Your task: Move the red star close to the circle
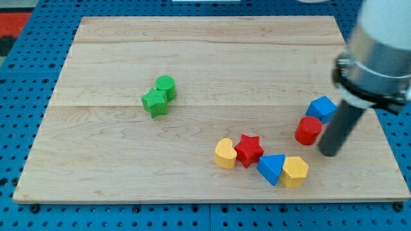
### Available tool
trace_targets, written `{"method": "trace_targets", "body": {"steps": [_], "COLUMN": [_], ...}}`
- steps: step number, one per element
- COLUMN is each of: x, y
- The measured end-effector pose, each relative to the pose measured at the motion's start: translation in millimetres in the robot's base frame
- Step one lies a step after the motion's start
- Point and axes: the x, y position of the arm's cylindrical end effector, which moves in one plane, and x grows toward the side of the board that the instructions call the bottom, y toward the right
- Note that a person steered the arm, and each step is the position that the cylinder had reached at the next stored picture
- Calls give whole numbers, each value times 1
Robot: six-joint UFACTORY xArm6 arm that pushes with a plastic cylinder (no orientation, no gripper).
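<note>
The red star [249, 150] lies at the board's lower middle, between a yellow heart [225, 153] on its left and a blue triangle [272, 168] on its right. The green circle [166, 86] sits at the board's left centre, touching a green star [155, 102] just below and left of it. My tip [329, 153] rests on the board at the view's right, well to the right of the red star and just right of a red cylinder [309, 130].
A blue block [322, 108] sits just above the red cylinder. A yellow hexagonal block [295, 172] touches the blue triangle's right side. The wooden board [205, 58] lies on a blue pegboard. The arm's body fills the view's upper right.
</note>
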Motion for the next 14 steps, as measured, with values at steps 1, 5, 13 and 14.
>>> {"method": "trace_targets", "body": {"steps": [1, 5, 13, 14], "x": [-24, 17, -70, -63], "y": [-4, 23, -156, -151]}}
